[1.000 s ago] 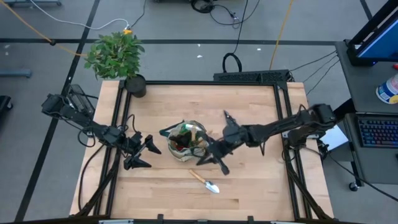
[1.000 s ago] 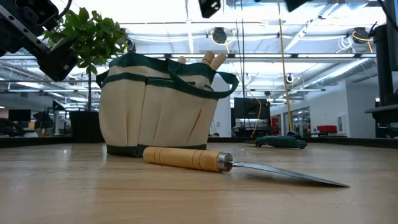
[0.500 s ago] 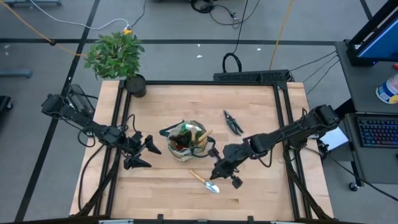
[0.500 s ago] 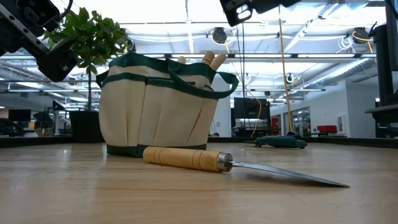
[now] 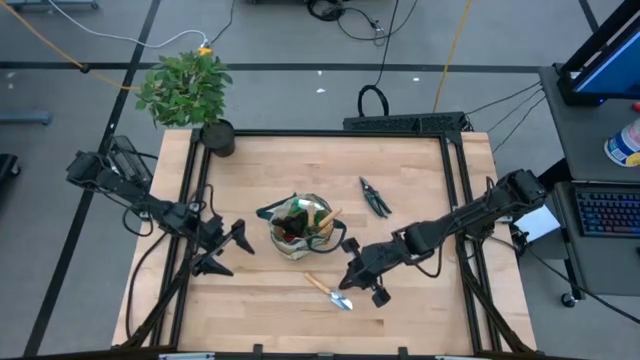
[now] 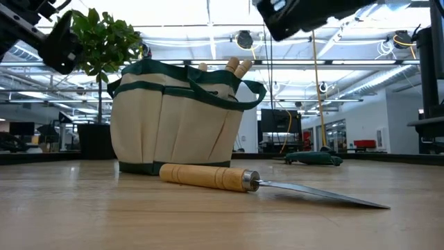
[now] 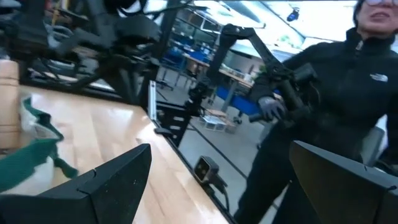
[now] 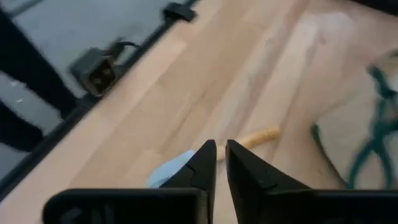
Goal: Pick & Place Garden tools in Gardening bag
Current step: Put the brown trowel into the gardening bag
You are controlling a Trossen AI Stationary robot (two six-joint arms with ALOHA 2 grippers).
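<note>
the gardening bag is stood near the middle of the tabletop, with wooden handles seen sticking out of its top. a wooden-handled trowel is laid flat on the tabletop just in front of the bag, apart from it. the right hand is held just above the trowel, its fingers nearly pressed together with only a slim gap and nothing pinched. green-handled pruning shears are left beyond it. the left hand is held beside the bag, its fingers spread wide and empty.
</note>
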